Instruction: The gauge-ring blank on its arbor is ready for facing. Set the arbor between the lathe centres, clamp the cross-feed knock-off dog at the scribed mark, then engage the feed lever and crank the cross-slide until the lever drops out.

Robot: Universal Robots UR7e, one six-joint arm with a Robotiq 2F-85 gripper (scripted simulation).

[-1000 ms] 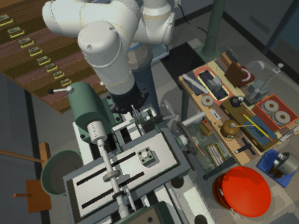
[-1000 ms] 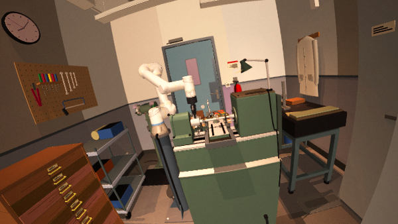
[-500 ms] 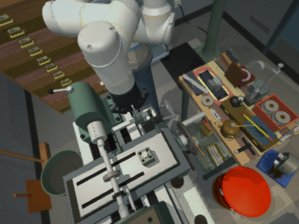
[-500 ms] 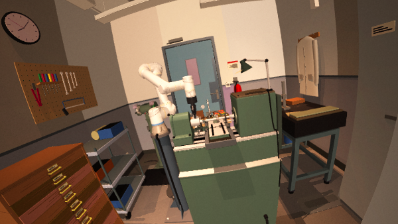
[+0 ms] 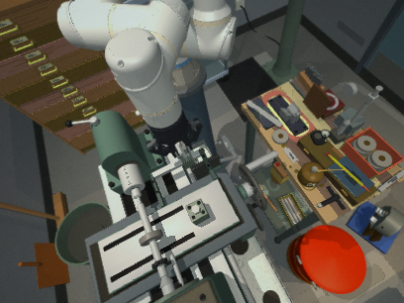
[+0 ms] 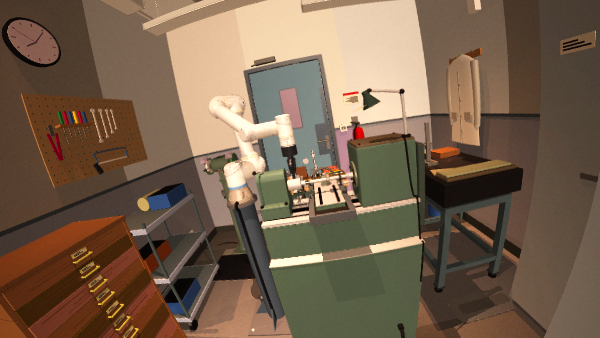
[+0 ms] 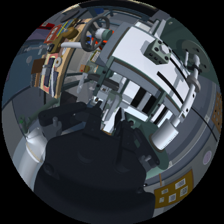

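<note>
On the lathe, the arbor sits between the centres, with the gauge-ring blank on it above the pale cross-slide table. A grey tool-post block stands on the table. My gripper hovers over the rear of the cross-slide, by the knock-off dog and its rail. Its fingers are open and hold nothing. The arm hides the dog from the side camera. The cross-slide handwheel with its crank handle stands to the right.
The green tailstock stands close left of my gripper. A workbench with tools, spare rings and a brass oil can lies to the right. A red lidded bin stands near the lathe's front right. A wooden drawer cabinet is far left.
</note>
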